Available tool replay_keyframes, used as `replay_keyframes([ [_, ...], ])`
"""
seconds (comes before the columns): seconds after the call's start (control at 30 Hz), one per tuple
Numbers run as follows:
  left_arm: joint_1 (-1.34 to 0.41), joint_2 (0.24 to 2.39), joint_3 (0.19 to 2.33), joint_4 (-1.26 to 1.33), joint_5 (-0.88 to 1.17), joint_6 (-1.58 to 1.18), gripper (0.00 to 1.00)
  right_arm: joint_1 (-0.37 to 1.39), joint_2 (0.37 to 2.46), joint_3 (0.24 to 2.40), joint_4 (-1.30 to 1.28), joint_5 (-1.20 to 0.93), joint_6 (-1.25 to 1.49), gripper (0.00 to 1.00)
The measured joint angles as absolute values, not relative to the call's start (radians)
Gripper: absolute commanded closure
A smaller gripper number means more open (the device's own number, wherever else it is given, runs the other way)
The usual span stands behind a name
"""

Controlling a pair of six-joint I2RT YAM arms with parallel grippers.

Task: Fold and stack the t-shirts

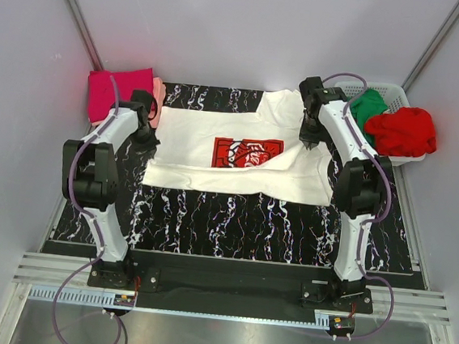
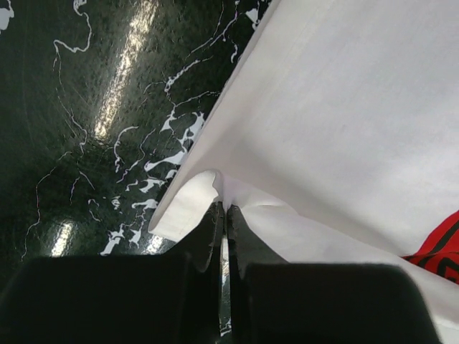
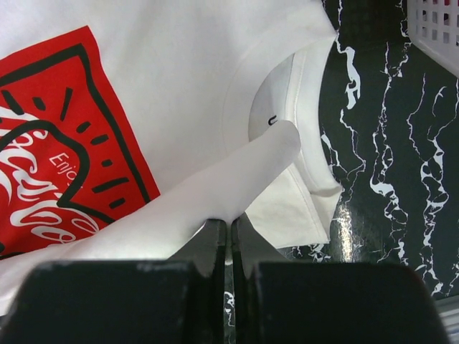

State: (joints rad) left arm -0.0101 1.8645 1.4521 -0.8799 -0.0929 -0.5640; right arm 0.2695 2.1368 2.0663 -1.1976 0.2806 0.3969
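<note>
Two robot hands pinch a white t-shirt [image 1: 239,153] spread on a dark desk [image 1: 233,221].
The left hand [image 2: 222,215] is clamped on its edge, the right hand [image 3: 230,228] on a fold beside the collar [image 3: 307,122].

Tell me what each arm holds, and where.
Both hold the white cotton t-shirt with red square print: the left gripper, jaws shut, at its hem edge; the right gripper on a fold beside the collar.

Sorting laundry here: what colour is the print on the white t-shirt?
Red, black-lined print; right wrist view.
</note>
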Motion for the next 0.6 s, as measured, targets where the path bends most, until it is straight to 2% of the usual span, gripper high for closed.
replay_keyframes([
  [0.27,-0.01,1.941,1.514,-0.908,-0.11,-0.557,1.0,0.253,2.274,2.246,-1.24,0.281,0.392,1.0],
  [0.3,-0.01,1.953,1.529,-0.915,-0.11,-0.558,1.0,0.25,2.296,2.281,-1.244,0.281,0.391,0.98],
  [0.33,-0.008,1.973,1.553,-0.926,-0.11,-0.557,1.0,0.246,2.324,2.325,-1.253,0.281,0.389,0.91],
  [0.37,-0.006,1.994,1.578,-0.934,-0.109,-0.556,0.88,0.241,2.356,2.378,-1.265,0.281,0.388,0.6],
  [0.43,0.003,2.035,1.641,-0.955,-0.105,-0.546,0.71,0.23,2.417,2.476,-1.286,0.284,0.383,0.23],
  [0.47,0.008,2.048,1.663,-0.957,-0.104,-0.542,0.58,0.225,2.44,2.512,-1.289,0.286,0.381,0.11],
  [0.5,0.013,2.058,1.684,-0.958,-0.104,-0.537,0.51,0.217,2.462,2.547,-1.291,0.286,0.373,0.01],
  [0.57,0.019,2.054,1.698,-0.963,-0.102,-0.535,0.4,0.202,2.479,2.57,-1.29,0.285,0.355,0.0],
  [0.6,0.022,2.046,1.698,-0.966,-0.101,-0.532,0.39,0.197,2.479,2.569,-1.292,0.285,0.35,0.0],
])
